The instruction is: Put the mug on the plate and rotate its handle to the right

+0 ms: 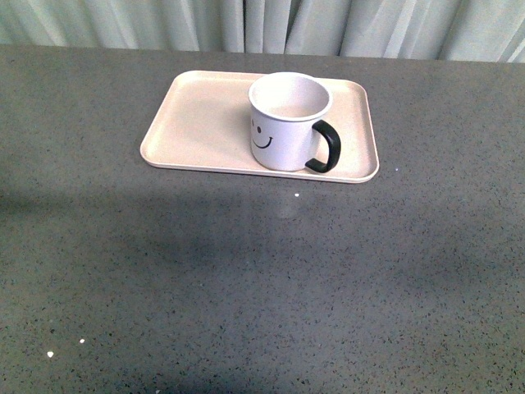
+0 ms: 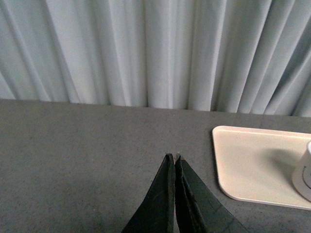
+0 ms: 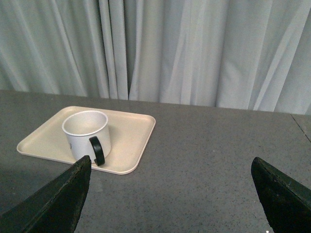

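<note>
Neither arm shows in my front view. On the left wrist cam, the left gripper (image 2: 174, 162) has its jaws pressed together with nothing between them, low over the bare table (image 2: 73, 155), pointing toward the curtain (image 2: 146, 48). It is well apart from the plate (image 2: 252, 165). On the right wrist cam, the right gripper (image 3: 170, 160) has its jaws spread wide and is empty, aimed across the table. The mug (image 1: 283, 139) stands upright on the plate's right half, mouth up. Its handle (image 1: 326, 148) points right, angled slightly toward me, and the smiley (image 1: 261, 138) faces front-left. The plate's long axis runs left to right.
</note>
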You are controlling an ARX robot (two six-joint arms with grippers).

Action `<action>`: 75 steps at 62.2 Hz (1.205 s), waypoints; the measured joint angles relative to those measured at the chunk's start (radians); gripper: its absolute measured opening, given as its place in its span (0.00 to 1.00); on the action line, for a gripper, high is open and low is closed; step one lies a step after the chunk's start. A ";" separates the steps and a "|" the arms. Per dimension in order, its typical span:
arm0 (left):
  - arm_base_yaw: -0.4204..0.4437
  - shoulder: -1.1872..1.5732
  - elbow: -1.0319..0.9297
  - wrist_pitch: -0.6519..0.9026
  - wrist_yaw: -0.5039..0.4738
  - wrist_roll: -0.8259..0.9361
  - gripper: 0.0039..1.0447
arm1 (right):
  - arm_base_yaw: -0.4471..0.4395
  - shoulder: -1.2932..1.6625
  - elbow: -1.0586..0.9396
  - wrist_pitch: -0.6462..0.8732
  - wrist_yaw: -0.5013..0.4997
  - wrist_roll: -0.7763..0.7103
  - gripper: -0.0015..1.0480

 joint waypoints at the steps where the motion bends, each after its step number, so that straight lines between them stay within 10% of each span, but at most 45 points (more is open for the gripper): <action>1: 0.000 -0.003 -0.005 0.004 0.000 0.000 0.01 | 0.000 0.000 0.000 0.000 0.000 0.000 0.91; 75: 0.001 -0.689 -0.055 -0.627 -0.001 0.000 0.01 | 0.000 0.000 0.000 0.000 0.000 0.000 0.91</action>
